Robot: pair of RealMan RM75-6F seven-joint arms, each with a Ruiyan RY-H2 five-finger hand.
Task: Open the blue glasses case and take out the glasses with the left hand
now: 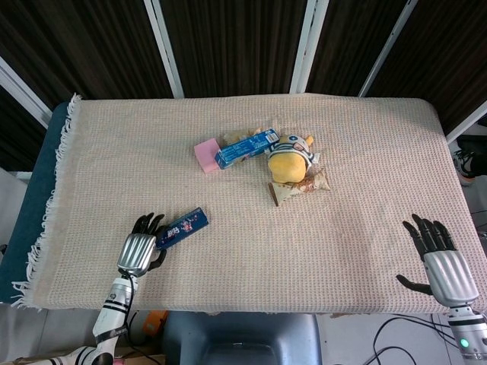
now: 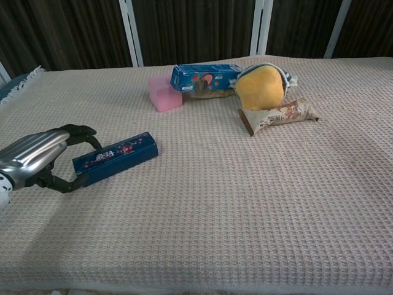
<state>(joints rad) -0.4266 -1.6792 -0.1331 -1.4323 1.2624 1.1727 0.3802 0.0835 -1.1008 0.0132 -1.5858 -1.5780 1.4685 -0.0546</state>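
The blue glasses case (image 1: 181,227) (image 2: 115,158) lies closed and flat on the woven cloth, near the table's front left. My left hand (image 1: 139,249) (image 2: 37,158) is at its left end. In the chest view the fingers (image 2: 83,131) arch over the far side of that end, and the thumb tip (image 2: 69,185) sits against its near corner. Whether the fingers press on the case is unclear. My right hand (image 1: 443,268) hovers open with spread fingers at the table's front right corner, far from the case; the chest view does not show it.
At the back middle stand a pink block (image 1: 205,155) (image 2: 164,93), a blue box (image 1: 246,147) (image 2: 205,77), a yellow plush pouch (image 1: 289,162) (image 2: 260,87) and a brown wrapper (image 1: 298,186) (image 2: 277,115). The fringed cloth edge (image 1: 46,220) runs down the left.
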